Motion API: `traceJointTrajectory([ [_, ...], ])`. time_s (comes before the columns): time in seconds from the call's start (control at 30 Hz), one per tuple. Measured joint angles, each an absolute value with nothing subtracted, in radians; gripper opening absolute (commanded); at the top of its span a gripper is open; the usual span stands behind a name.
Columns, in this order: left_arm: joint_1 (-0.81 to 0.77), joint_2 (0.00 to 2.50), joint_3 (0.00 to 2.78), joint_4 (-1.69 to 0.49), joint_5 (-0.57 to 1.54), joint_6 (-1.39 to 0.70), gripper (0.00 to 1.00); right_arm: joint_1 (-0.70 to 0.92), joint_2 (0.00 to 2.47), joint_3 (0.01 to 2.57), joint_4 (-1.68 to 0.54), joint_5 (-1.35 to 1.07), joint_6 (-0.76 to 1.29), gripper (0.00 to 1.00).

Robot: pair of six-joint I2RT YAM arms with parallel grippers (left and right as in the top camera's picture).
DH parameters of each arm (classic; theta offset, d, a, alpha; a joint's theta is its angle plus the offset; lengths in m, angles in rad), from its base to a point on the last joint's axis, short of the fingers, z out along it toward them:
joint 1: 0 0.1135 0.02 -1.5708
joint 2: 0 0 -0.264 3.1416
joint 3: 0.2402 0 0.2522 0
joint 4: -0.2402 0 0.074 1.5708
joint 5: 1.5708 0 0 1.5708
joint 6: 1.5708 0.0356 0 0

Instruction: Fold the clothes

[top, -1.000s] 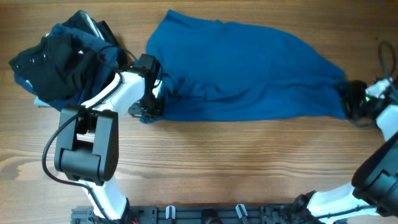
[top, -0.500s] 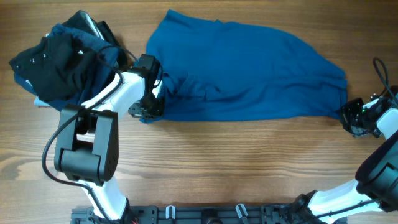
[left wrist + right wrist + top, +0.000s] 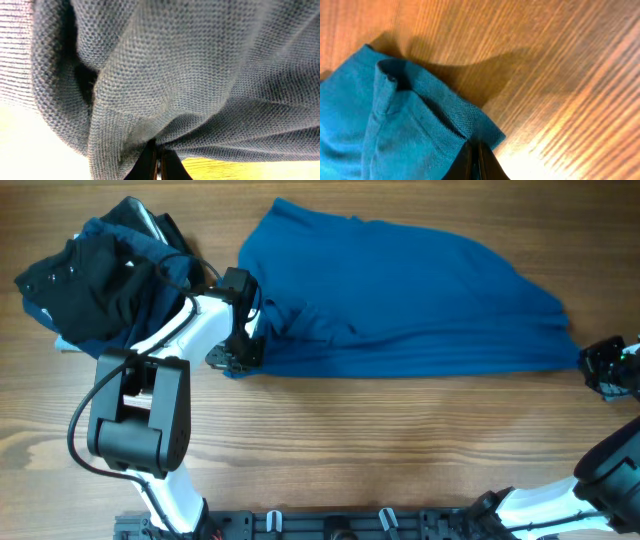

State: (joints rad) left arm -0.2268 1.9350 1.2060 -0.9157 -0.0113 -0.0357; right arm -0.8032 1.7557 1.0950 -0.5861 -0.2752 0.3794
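A blue knit garment (image 3: 400,290) lies spread across the wooden table, stretched left to right. At its left lower edge my left gripper (image 3: 236,360) is shut on the cloth. In the left wrist view the fabric (image 3: 175,75) fills the frame and bunches into the closed gripper (image 3: 158,167). My right gripper (image 3: 592,365) is shut on the garment's far right corner, near the table's right side. The right wrist view shows that hemmed corner (image 3: 420,130) pinched in the closed gripper (image 3: 475,165), with bare wood beyond.
A heap of dark blue and black clothes (image 3: 90,280) sits at the back left, just behind the left arm. Bare wood of the table (image 3: 350,450) runs along the front. The arm bases stand at the front edge.
My right gripper has shut on the garment's right corner and moved right, pulling the cloth out longer and flatter. The left gripper has stayed put, still shut on the left edge.
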Motion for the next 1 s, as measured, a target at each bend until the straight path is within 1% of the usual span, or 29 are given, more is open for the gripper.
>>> traceJointTrajectory([
  [0.03, -0.227, 1.935, 1.206, -0.917, -0.014, -0.036, 0.34, -0.803, 1.756, 1.095, -0.593, -0.260, 0.379, 0.05],
  [0.1, -0.227, 1.935, 1.206, -0.925, -0.018, -0.034, 0.47, -0.803, 1.756, 1.095, -0.606, -0.244, 0.376, 0.29],
  [0.13, -0.226, 1.935, 1.207, -0.934, -0.015, -0.035, 0.50, -0.803, 1.756, 1.097, -0.616, -0.238, 0.378, 0.40],
  [0.2, -0.222, 1.936, 1.211, -0.987, -0.018, -0.035, 0.56, -0.807, 1.756, 1.117, -0.651, -0.212, 0.368, 0.44],
  [0.3, -0.213, 1.934, 1.243, -1.074, -0.002, -0.036, 0.61, -0.807, 1.753, 1.190, -0.742, -0.197, 0.363, 0.46],
  [0.33, -0.213, 1.932, 1.277, -1.110, 0.013, -0.036, 0.70, -0.807, 1.750, 1.218, -0.772, -0.198, 0.357, 0.47],
  [0.37, -0.211, 1.926, 1.329, -1.157, 0.044, -0.036, 1.00, -0.807, 1.740, 1.266, -0.823, -0.208, 0.343, 0.49],
  [0.4, -0.211, 1.915, 1.361, -1.172, 0.066, -0.032, 1.00, -0.807, 1.731, 1.296, -0.845, -0.229, 0.334, 0.50],
  [0.47, -0.210, 1.889, 1.468, -1.216, 0.159, -0.038, 1.00, -0.806, 1.686, 1.340, -0.853, -0.308, 0.307, 0.50],
  [0.57, -0.210, 1.858, 1.610, -1.185, 0.277, -0.036, 1.00, -0.791, 1.599, 1.362, -0.872, -0.400, 0.282, 0.50],
  [0.67, -0.210, 1.843, 1.720, -1.047, 0.341, -0.051, 1.00, -0.746, 1.531, 1.365, -0.898, -0.457, 0.258, 0.50],
  [0.83, -0.210, 1.865, 1.760, -0.791, 0.350, -0.086, 0.99, -0.562, 1.503, 1.366, -0.957, -0.501, 0.233, 0.50],
  [0.9, -0.210, 1.907, 1.761, -0.725, 0.340, -0.093, 0.94, -0.502, 1.503, 1.366, -0.964, -0.509, 0.228, 0.50],
  [1.0, -0.210, 1.997, 1.761, -0.557, 0.279, -0.099, 0.91, -0.443, 1.503, 1.366, -0.981, -0.512, 0.217, 0.51],
])
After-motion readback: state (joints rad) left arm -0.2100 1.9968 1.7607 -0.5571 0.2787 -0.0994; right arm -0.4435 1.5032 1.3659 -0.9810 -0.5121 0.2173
